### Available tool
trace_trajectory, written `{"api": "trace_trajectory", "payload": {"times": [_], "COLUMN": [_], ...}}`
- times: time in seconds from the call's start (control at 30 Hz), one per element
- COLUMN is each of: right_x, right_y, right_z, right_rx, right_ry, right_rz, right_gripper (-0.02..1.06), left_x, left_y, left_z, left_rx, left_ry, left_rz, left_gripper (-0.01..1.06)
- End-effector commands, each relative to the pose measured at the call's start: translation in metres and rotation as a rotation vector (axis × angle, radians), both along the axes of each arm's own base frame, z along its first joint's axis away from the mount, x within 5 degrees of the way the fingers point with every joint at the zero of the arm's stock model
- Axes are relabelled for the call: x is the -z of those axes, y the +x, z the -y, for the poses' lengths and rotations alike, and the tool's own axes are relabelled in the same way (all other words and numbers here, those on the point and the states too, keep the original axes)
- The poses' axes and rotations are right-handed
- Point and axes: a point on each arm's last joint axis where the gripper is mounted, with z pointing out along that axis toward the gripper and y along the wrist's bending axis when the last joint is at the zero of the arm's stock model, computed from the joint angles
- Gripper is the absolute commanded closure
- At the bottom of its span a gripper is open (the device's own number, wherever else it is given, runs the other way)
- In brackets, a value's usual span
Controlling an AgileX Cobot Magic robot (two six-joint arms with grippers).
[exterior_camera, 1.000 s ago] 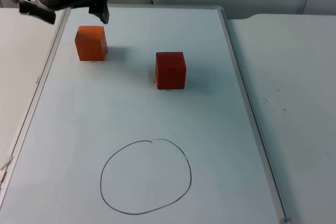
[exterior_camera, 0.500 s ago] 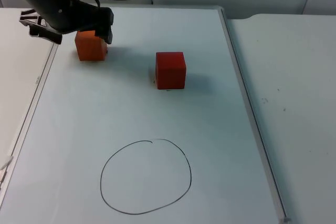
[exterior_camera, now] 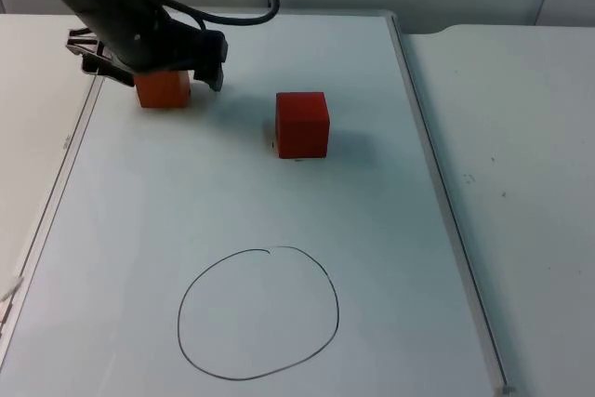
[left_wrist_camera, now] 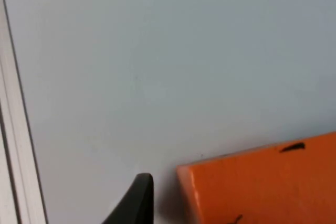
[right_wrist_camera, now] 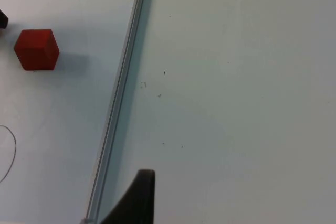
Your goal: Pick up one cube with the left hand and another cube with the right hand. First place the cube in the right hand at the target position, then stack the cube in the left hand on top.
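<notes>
From the top camera I see my left arm reaching in from the 10 o'clock corner, bent low over the whiteboard [exterior_camera: 242,183], with the left gripper [exterior_camera: 153,67] spread wide above the orange cube [exterior_camera: 164,88]: one finger [exterior_camera: 212,58] sits off the cube's 3 o'clock side and the other off its 9 o'clock side, near the board's frame. The arm's body covers the cube's top, so only its front face shows below it. In the left wrist camera one black fingertip [left_wrist_camera: 137,198] stands just beside the orange cube [left_wrist_camera: 262,182], with a thin strip of board between them, so the fingers are parted and not clamping anything. The red cube [exterior_camera: 301,124] sits on the board well apart, at about 4 o'clock from the orange one, and the hand-drawn circle [exterior_camera: 258,312] lies at 6 o'clock from both cubes. My right arm waits off to the side; its wrist camera looks across the white table [right_wrist_camera: 236,77] toward the red cube [right_wrist_camera: 36,49], and from this I cannot tell how the right gripper's fingers stand.
</notes>
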Motion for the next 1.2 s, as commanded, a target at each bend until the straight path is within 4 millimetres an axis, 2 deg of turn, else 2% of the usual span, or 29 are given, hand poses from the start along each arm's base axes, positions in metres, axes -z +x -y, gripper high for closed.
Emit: {"api": "trace_trajectory", "payload": {"times": [0.0,0.03,0.07,0.17,0.2,0.23,0.27,0.33,0.37,0.4,0.47,0.5,0.53,0.63,0.67,0.7,0.8,0.83,0.87,0.9,0.93,0.97,1.0,1.03,1.13,1.17], "right_x": [0.001,0.001,0.001,0.001,0.001,0.001,0.001,0.001,0.001,0.001,0.001,0.001,0.001,0.001,0.001,0.001,0.001,0.001,0.001,0.001,0.001,0.001,0.001,0.001,0.001,0.001], "right_y": [0.001,0.001,0.001,0.001,0.001,0.001,0.001,0.001,0.001,0.001,0.001,0.001,0.001,0.001,0.001,0.001,0.001,0.001,0.001,0.001,0.001,0.001,0.001,0.001,0.001,0.001], "right_z": [0.0,0.0,0.0,0.0,0.0,0.0,0.0,0.0,0.0,0.0,0.0,0.0,0.0,0.0,0.0,0.0,0.0,0.0,0.0,0.0,0.0,0.0,0.0,0.0,0.0,0.0], "right_rx": [0.007,0.007,0.007,0.007,0.007,0.007,0.007,0.007,0.007,0.007,0.007,0.007,0.007,0.007,0.007,0.007,0.007,0.007,0.007,0.007,0.007,0.007,0.007,0.007,0.007,0.007], "right_ry": [0.001,0.001,0.001,0.001,0.001,0.001,0.001,0.001,0.001,0.001,0.001,0.001,0.001,0.001,0.001,0.001,0.001,0.001,0.001,0.001,0.001,0.001,0.001,0.001,0.001,0.001], "right_rz": [0.006,0.006,0.006,0.006,0.006,0.006,0.006,0.006,0.006,0.006,0.006,0.006,0.006,0.006,0.006,0.006,0.006,0.006,0.006,0.006,0.006,0.006,0.006,0.006,0.006,0.006], "right_gripper": [-0.01,-0.01,-0.01,-0.01,-0.01,-0.01,-0.01,0.0,0.0,0.0,0.0,0.0,0.0,0.0,0.0,0.0,0.0,0.0,0.0,0.0,0.0,0.0,0.0,0.0,0.0,0.0], "left_x": [-0.006,-0.006,-0.006,-0.006,-0.006,-0.006,-0.007,-0.021,-0.033,-0.033,-0.067,-0.097,-0.097,-0.171,-0.171,-0.192,-0.273,-0.286,-0.286,-0.309,-0.322,-0.327,-0.327,-0.336,-0.329,-0.329], "left_y": [0.003,0.003,0.003,0.003,0.003,0.003,0.001,-0.005,-0.007,-0.007,-0.013,-0.019,-0.019,-0.042,-0.042,-0.052,-0.099,-0.11,-0.11,-0.132,-0.15,-0.165,-0.165,-0.187,-0.237,-0.237], "left_z": [0.002,0.002,0.002,0.002,0.001,0.001,0.0,0.0,-0.001,-0.001,-0.002,-0.003,-0.003,-0.009,-0.009,-0.012,-0.025,-0.028,-0.028,-0.033,-0.038,-0.042,-0.042,-0.047,-0.062,-0.062], "left_rx": [0.0,0.002,0.002,-0.019,-0.031,-0.031,-0.037,-0.028,-0.026,-0.026,-0.02,-0.017,-0.017,-0.004,-0.004,0.001,0.01,0.011,0.011,0.011,0.01,0.009,0.009,0.005,-0.021,-0.021], "left_ry": [-0.003,0.0,0.0,-0.006,-0.006,-0.006,-0.003,0.005,0.003,0.003,-0.006,-0.016,-0.016,-0.026,-0.026,-0.022,-0.016,-0.017,-0.017,-0.022,-0.028,-0.03,-0.03,-0.035,-0.042,-0.042], "left_rz": [0.031,0.034,0.034,0.034,0.029,0.029,0.006,-0.035,-0.036,-0.036,-0.018,0.016,0.016,0.115,0.115,0.139,0.251,0.267,0.267,0.311,0.343,0.362,0.362,0.406,0.468,0.468], "left_gripper": [0.06,0.11,0.11,0.33,0.44,0.44,0.61,0.95,1.05,1.05,1.05,1.05,1.05,1.05,1.05,1.05,1.05,1.05,1.05,1.05,1.05,1.05,1.05,1.05,1.05,1.05]}}
